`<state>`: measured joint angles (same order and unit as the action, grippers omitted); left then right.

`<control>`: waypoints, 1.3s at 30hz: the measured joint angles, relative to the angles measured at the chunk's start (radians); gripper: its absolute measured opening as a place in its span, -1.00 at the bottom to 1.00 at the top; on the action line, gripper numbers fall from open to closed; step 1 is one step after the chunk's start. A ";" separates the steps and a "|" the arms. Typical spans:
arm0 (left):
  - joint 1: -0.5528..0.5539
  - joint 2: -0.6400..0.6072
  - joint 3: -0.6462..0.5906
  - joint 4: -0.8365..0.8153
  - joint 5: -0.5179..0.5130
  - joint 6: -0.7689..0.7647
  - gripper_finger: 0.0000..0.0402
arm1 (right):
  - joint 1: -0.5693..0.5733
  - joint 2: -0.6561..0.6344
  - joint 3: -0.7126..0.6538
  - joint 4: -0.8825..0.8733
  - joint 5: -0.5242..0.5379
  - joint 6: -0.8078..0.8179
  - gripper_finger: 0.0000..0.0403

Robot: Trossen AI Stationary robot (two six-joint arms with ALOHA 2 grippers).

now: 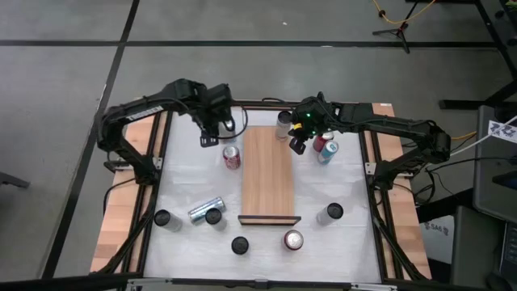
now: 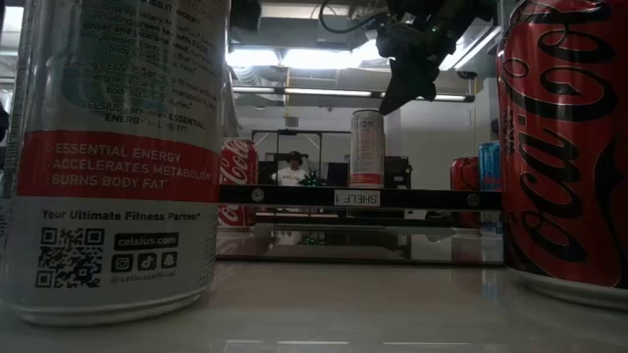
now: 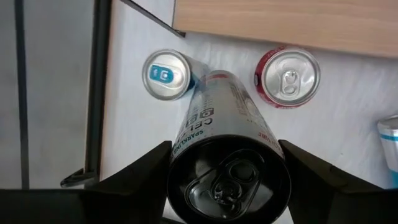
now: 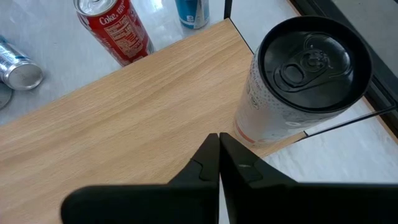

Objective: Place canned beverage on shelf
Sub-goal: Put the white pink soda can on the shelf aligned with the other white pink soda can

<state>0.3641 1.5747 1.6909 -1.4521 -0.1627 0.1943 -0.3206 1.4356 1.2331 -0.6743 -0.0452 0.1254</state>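
Between the fingers of the left gripper (image 3: pixel 225 149) sits a pale Celsius can (image 3: pixel 217 106) with a dark top, one finger against each side of its body. The jaws stand partly spread because they are pinching the width of the can. In the left wrist view the can appears to hang clear of the white table (image 3: pixel 137 124), with a blue-topped can (image 3: pixel 165 74) and a red cola can (image 3: pixel 287 76) standing lower down just past its base. The near edge of the shelf (image 3: pixel 280 22) runs just beyond those two. This grip looks like a carry: the can is held upright by its sides so it can go down on its base on the plank, and the hold is high enough, I judge, to pass over the two cans below. From overhead, this gripper is just off the shelf's far left corner, beside the plank and not over it. The right gripper (image 4: pixel 219 140) has its fingers pressed together on nothing and hangs over the far right corner of the shelf (image 4: pixel 124 124). Just beside its tips a second dark-topped can (image 4: pixel 298 93) stands upright on that corner, close to the edge. That can seems to have been set as far back as it can go, leaving the long bare stretch of plank free for the others. More cans stand and lie on the table around the shelf.
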 joint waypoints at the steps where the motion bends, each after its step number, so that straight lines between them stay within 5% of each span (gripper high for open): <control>1: 0.000 0.008 0.000 -0.007 0.000 0.001 0.18 | 0.000 0.000 0.000 0.000 0.000 0.000 -1.00; 21: 0.000 0.099 0.010 0.109 0.051 0.131 0.18 | 0.000 0.000 0.000 0.004 0.000 0.000 -1.00; 39: 0.002 0.252 0.349 0.102 0.080 0.194 0.20 | 0.000 0.000 0.000 0.045 0.000 0.000 -1.00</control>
<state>0.3660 1.8264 2.0402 -1.3504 -0.0826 0.3879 -0.3206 1.4357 1.2331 -0.6296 -0.0452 0.1253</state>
